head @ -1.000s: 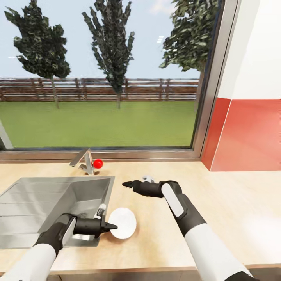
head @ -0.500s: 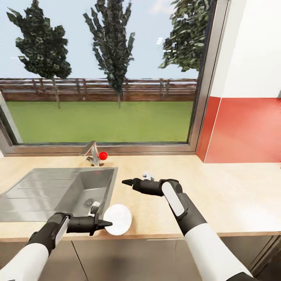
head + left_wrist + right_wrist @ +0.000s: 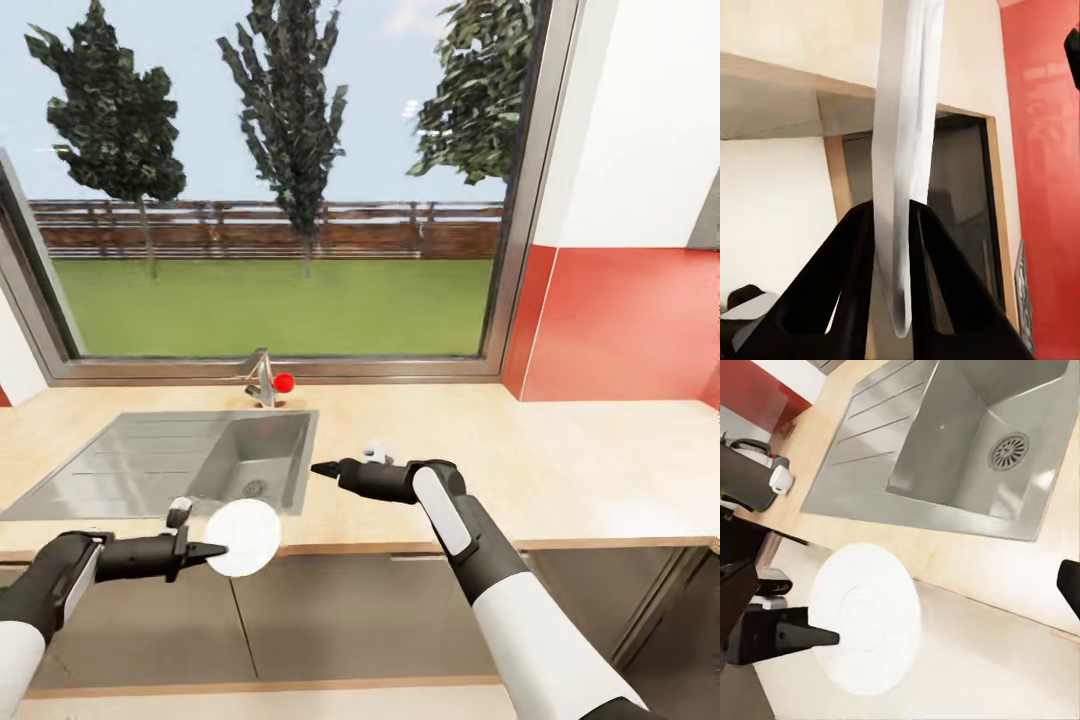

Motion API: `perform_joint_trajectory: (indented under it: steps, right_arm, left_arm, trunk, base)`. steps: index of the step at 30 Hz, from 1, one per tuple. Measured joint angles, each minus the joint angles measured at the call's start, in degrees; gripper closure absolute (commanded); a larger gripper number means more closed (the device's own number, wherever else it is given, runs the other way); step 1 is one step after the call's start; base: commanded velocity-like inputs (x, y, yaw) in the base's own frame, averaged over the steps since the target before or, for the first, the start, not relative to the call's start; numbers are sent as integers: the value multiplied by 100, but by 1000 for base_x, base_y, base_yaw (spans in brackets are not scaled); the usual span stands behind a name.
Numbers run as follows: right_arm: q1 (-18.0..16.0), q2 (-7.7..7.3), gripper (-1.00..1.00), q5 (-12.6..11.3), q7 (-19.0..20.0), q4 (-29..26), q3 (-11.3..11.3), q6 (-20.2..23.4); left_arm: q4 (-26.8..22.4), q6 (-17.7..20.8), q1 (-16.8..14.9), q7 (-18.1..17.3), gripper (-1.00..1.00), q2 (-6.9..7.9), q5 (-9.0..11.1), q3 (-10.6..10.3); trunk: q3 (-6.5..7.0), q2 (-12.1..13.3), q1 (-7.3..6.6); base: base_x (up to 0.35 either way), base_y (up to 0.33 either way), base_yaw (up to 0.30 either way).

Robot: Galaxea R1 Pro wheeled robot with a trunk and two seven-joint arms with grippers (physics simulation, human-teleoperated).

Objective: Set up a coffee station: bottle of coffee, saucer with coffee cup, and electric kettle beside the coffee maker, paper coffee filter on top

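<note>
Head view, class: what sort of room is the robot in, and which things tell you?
Most likely a home kitchen: a light wood countertop holds an inset steel sink with a faucet under a window, with grey cabinet fronts below.

The sink (image 3: 180, 465) is set into the kitchen countertop (image 3: 560, 470) toward its left, with the tap (image 3: 262, 378) behind it below the window (image 3: 280, 200). The saucer (image 3: 242, 537) is held out in front of the counter's front edge, before the sink, clamped at its rim by the left gripper (image 3: 212, 550). The right gripper (image 3: 318, 467) is positioned above the counter, just right of the sink.
</note>
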Motion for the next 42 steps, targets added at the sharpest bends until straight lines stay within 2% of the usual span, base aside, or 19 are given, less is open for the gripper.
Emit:
perform_joint_trajectory:
  steps: [3, 4, 5, 6, 12, 15, 17, 18, 20, 22, 24, 25, 26, 28, 30, 32, 36, 40, 42]
  right_arm:
    - [-2, 0, -100, 2, 1, 12, 23, 0]
    - [-1, 0, -100, 2, 1, 20, 38, 0]
    - [0, 0, -100, 7, 3, 172, 161, 2]
    - [3, 0, -100, 15, 8, 429, 368, 5]
    - [5, 1, -100, 13, 46, 2093, 1712, -14]
    - [12, 2, -100, 25, 83, 2664, 1907, -233]
    - [121, 2, -100, 156, 92, 3181, 2052, -429]
    - [191, 1, -100, 334, 85, 3523, 2219, -549]
    - [302, 1, -100, 618, 78, 4145, 2364, -926]
    - [464, 1, -100, 952, 72, 5038, 2424, -1848]
    - [816, 0, -100, 1143, 32, 5373, 2416, -2857]
    - [1044, -87, -100, 1179, -110, 5456, 2423, -3241]
    - [1163, -137, -100, 1187, -297, 5481, 2418, -3397]
    - [1397, -191, -100, 1177, -1025, 5520, 2413, -3584]
    - [1459, -194, -100, 1161, -1328, 5530, 2409, -3633]
    - [1506, -159, -100, 1119, -1552, 5528, 2406, -3664]
    - [1525, -116, -100, 1029, -1639, 5518, 2399, -3679]
    - [1529, -98, -100, 855, -1657, 5517, 2397, -3711]
    - [1529, -96, -100, 815, -1658, 5522, 2397, -3717]
  left_arm:
    - [-4, -4, 0, -411, 100, 375, 1, 6]
    - [-4, -12, 2, -549, 100, 444, 1, 7]
    - [-4, -31, 6, -729, 100, 487, -3, 14]
    - [-8, -51, 11, -872, 100, 511, -6, 28]
    - [-14, -89, 17, -872, 100, 528, -14, 50]
    - [-55, -87, 14, -872, 100, 518, -15, 58]
    - [-140, -85, 12, -870, 100, 510, -17, 66]
    - [-164, -85, 13, -871, 100, 502, -15, 67]
    - [-179, -84, 14, -872, 100, 484, -21, 71]
    - [-186, -92, 16, -871, 100, 463, -28, 72]
    - [-188, -100, 21, -871, 100, 399, -36, 73]
    - [-189, -105, 23, -871, 100, 334, -41, 75]
    - [-188, -107, 23, -871, 100, 288, -45, 75]
    - [-193, -106, 20, -871, 100, 173, -41, 88]
    - [-230, -104, 14, -796, 100, 132, -37, 165]
    - [-427, -99, 8, -704, 100, 32, -27, 532]
    - [-783, -102, 17, -570, 100, -274, -47, 1368]
    - [-915, -262, 49, 74, 100, -607, -43, 2198]
    - [-932, -378, 55, 345, 100, -662, -38, 2377]
  trunk:
    - [0, 1, 0]
    - [0, 0, 0]
    - [0, 1, 0]
    - [-1, 1, 0]
    - [-1, 1, 1]
    - [0, 1, 1]
    - [-2, 2, 0]
    - [-2, 0, -1]
    - [-2, 0, -2]
    - [-2, 2, -2]
    - [-2, 1, -3]
    - [-2, 0, -3]
    - [-2, 0, -3]
    - [-1, 0, -3]
    - [-1, 0, -3]
    - [-3, 0, -3]
    - [-18, 0, -3]
    - [-37, 1, -3]
    - [-47, 1, -3]
  base:
    - [-316, 185, 0]
    - [-315, 186, 0]
    - [-315, 187, 0]
    - [-314, 186, 0]
    - [-314, 182, 0]
    - [-314, 178, 0]
    - [-293, 169, 0]
    - [-195, 119, 0]
    - [-94, 58, 0]
    - [-33, 20, 0]
    - [-10, 6, 0]
    - [-4, 3, 0]
    - [-2, 1, 0]
    - [-1, 0, 0]
    - [0, 0, 18]
    - [0, 0, 113]
    - [0, 0, 192]
    - [0, 0, 223]
    - [0, 0, 227]
